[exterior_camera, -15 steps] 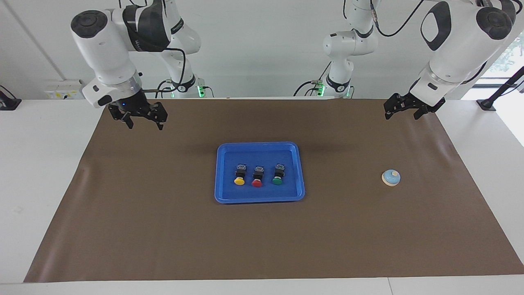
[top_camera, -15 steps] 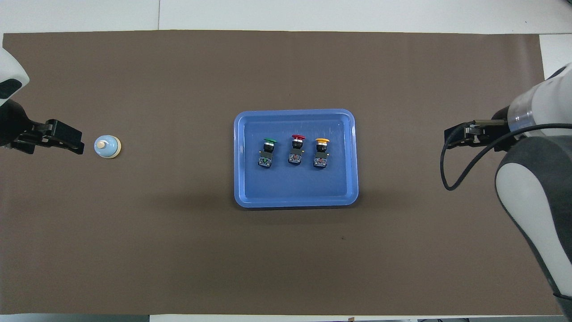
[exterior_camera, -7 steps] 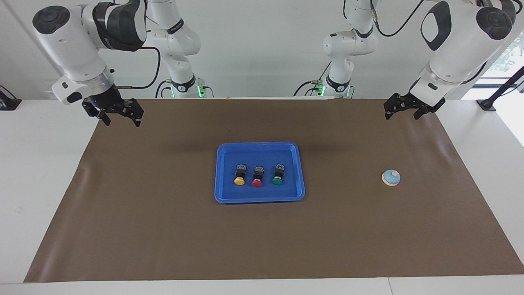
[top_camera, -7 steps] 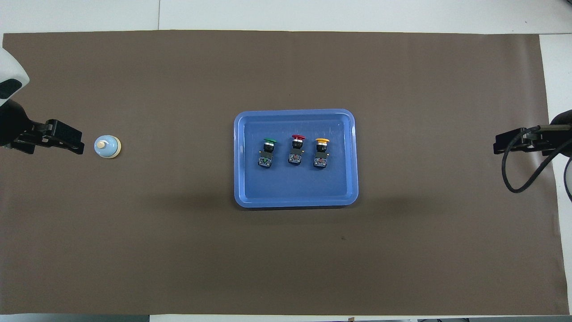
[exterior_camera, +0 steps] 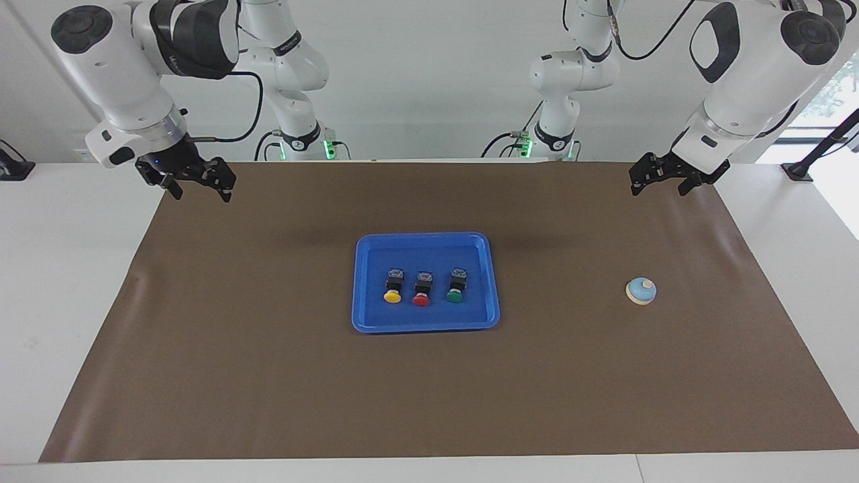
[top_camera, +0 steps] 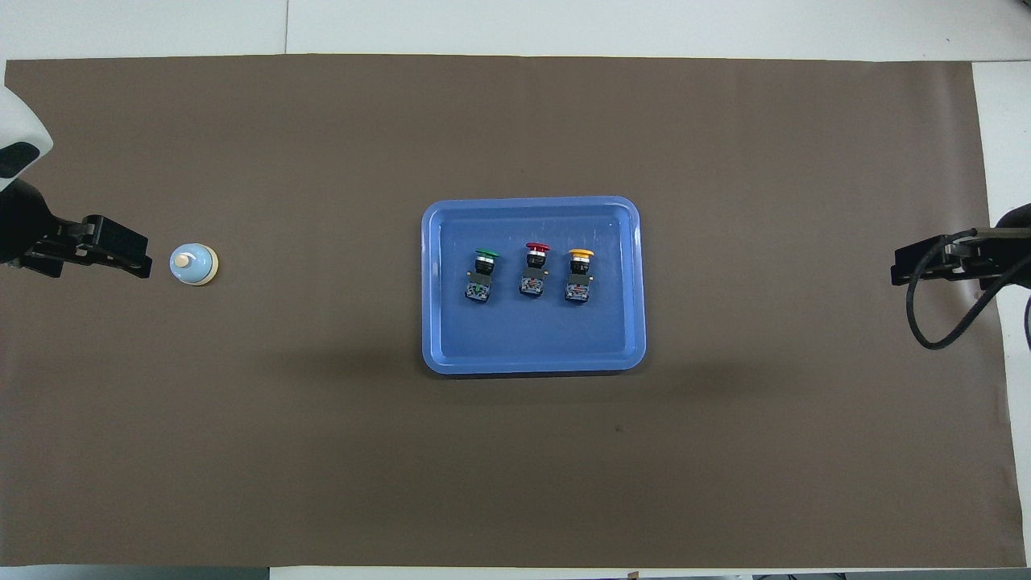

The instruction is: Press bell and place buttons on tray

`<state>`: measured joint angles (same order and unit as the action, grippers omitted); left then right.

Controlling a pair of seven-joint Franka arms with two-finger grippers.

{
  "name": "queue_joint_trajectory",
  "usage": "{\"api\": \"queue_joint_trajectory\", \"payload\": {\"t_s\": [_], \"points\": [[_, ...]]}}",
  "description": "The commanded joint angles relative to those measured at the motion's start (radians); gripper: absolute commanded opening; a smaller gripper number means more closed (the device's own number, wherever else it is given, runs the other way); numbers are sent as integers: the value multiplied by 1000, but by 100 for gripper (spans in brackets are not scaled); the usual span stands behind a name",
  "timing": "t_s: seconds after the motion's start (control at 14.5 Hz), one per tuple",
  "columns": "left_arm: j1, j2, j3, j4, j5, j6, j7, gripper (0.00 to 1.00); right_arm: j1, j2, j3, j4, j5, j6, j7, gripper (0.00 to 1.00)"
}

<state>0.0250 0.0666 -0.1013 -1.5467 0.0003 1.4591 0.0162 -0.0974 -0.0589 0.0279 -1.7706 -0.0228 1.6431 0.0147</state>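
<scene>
Your left gripper [exterior_camera: 658,182] hangs raised over the brown mat [exterior_camera: 268,376] at the left arm's end of the table, fingers spread and holding nothing; the bell [exterior_camera: 641,291] rests on the mat below and forward of those fingertips, apart from them and untouched. Your right gripper [exterior_camera: 196,186] hangs over the mat's edge at the right arm's end, fingers likewise released and empty. The tray [exterior_camera: 425,327] lies midway between the two pairs of fingers, well apart from both, and carries all three buttons in a row: the yellow button [exterior_camera: 393,287] toward the right gripper, the red button [exterior_camera: 422,290] in the middle, the green button [exterior_camera: 456,286] toward the left gripper. Judged from this layout, the placing part looks finished and both arms appear parked. Whether the bell has been pressed cannot be read here; if not, you would bring the left fingertips down over its knob and push straight down.
</scene>
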Motion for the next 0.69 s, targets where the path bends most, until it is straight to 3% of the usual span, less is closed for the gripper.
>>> {"api": "queue_joint_trajectory", "payload": {"t_s": [0.0,0.34,0.41,0.48,0.62], "points": [[-7,-13,8,-13,0,1,-10,100,-4,-10,10,19,-5,-29,19,100],[-17,-31,6,-21,4,-45,-48,100,-4,-10,10,19,-6,-34,13,100],[-8,-30,5,-21,4,4,-42,83,-4,-12,10,19,-6,-35,13,100],[0,-28,8,-32,6,67,-42,53,-4,-10,10,19,-6,-35,13,100],[44,-48,9,-102,4,142,-42,13,-4,-10,10,19,-6,-34,14,100]]}}
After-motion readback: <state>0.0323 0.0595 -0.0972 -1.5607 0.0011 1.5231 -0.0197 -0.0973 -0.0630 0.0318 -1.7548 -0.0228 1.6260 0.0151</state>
